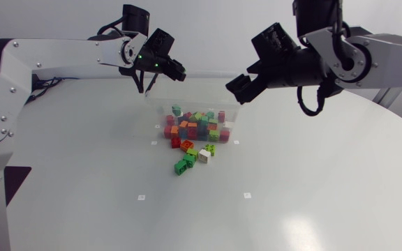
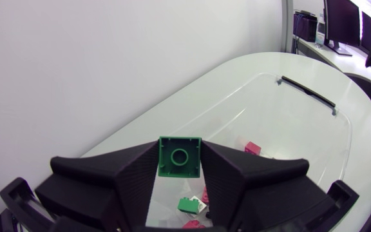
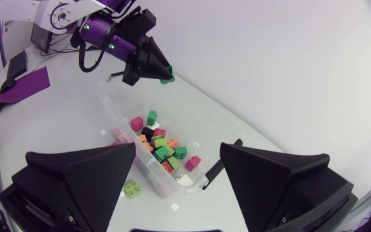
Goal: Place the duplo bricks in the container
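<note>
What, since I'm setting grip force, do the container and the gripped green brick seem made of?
The container: thin clear plastic, probably, glossy; the bricks show through its walls. The green brick: opaque hard plastic by the look, smooth with slight sheen, moulded round stud.

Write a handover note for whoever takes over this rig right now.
Left tool: shut on a green brick, held over the left end of the container.
Right tool: open and empty, above the container's right end.
Done: most bricks lie in the container.
Left: drop the green brick in, then pick up the loose bricks on the table just in front of the container.
</note>
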{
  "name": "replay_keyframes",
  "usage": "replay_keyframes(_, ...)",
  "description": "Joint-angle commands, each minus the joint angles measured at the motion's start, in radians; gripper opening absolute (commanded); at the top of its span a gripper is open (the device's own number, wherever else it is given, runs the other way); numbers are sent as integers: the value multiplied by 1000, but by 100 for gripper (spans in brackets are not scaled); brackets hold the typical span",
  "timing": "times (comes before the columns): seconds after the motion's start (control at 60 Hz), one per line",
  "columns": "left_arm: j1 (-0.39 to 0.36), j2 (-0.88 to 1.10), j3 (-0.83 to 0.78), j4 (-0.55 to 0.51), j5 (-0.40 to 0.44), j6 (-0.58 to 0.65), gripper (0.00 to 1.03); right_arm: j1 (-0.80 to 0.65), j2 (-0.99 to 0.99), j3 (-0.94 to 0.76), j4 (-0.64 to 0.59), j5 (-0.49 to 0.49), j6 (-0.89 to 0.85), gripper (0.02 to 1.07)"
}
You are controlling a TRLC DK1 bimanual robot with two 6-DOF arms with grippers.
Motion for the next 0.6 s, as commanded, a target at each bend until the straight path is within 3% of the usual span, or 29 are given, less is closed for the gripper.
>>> replay_keyframes(0.0,-8,25,44,-7,-9,-37,82,13,-32,-60,11,-1,-10,97)
replay_keyframes(0.067,-6,-5,24,-13,-14,-41,98,27,-40,-96,10,-11,-16,97)
replay_keyframes(0.417,9,-363,-276,-3,9,-38,98,96,38,-213,54,-23,-47,96)
replay_keyframes(0.583,-2,-550,-444,-75,29,55,98,110,124,-205,66,-21,-62,96)
